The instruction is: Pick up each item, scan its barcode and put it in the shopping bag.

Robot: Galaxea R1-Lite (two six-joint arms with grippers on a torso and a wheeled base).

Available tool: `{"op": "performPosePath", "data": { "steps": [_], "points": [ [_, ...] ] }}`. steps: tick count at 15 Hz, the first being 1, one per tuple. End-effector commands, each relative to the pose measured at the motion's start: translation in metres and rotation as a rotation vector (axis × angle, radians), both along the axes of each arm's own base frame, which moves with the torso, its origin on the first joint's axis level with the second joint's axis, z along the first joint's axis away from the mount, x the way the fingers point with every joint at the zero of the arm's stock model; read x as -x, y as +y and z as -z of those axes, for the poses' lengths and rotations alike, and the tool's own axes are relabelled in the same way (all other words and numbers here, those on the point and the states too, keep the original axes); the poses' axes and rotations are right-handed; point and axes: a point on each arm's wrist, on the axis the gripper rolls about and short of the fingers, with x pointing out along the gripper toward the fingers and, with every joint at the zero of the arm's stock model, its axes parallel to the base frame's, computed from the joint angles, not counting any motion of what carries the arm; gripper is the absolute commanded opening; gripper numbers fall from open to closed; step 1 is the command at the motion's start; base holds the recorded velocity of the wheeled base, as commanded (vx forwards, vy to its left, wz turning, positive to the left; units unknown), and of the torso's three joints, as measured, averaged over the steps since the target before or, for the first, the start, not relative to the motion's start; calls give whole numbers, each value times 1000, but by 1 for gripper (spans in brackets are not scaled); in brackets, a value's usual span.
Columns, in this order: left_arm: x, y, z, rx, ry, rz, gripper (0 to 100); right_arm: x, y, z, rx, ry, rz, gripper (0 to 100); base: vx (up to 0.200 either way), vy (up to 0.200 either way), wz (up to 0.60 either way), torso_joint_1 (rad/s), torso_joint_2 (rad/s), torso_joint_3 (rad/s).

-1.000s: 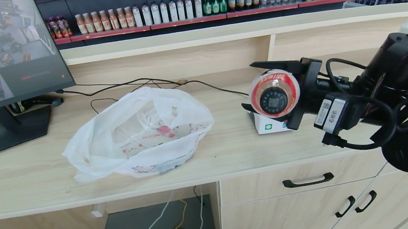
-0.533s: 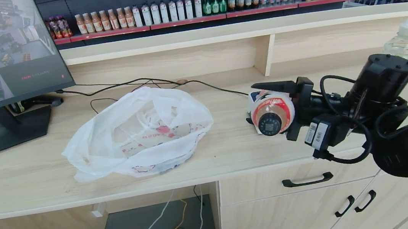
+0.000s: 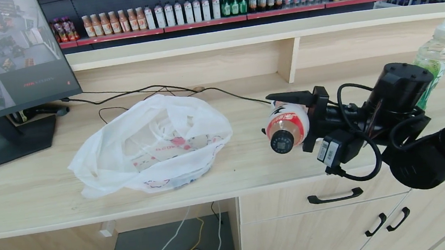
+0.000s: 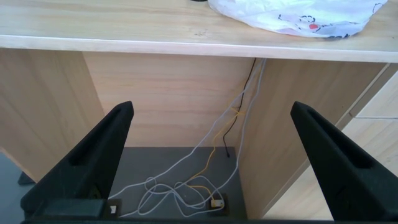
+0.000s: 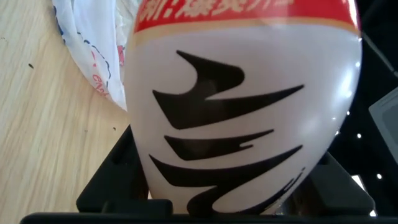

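Bottle (image 3: 286, 128), rounded glossy plastic, in right tool (image 3: 288, 122), crinkled shopping bag (image 3: 154, 149)

The right gripper (image 3: 289, 120) is clamping a white, red-banded plastic bottle (image 3: 288, 128) sideways over the light wooden counter (image 3: 25, 197), right of the crumpled white plastic shopping bag (image 3: 153, 145).

The counter (image 3: 39, 204) is pale wood-grain board, matt and smooth, with a few dark specks. The bag (image 3: 149, 146) is thin white plastic, half see-through, crinkled, with a soft sheen. The bottle (image 3: 290, 115) in the right gripper (image 3: 287, 124) is glossy plastic with a smooth printed label. That gripper and the left gripper (image 4: 211, 109) look like matt black plastic. The clear bottle (image 3: 434, 54) near the counter's right edge is shiny see-through plastic.
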Motion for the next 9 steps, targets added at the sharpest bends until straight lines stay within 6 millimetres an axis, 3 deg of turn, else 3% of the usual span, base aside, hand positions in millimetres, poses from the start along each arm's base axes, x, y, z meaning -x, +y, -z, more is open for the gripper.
{"op": "performPosePath", "data": {
  "steps": [1, 9],
  "points": [
    [0, 0, 0, 0, 0, 0, 100, -13, 3, 9, 6, 2, 5, 0, 0, 0, 0, 0, 0, 0],
    [0, 0, 0, 0, 0, 0, 100, -27, -9, 12, 7, -1, 45, 0, 0, 0, 0, 0, 0, 0]
  ]
}}
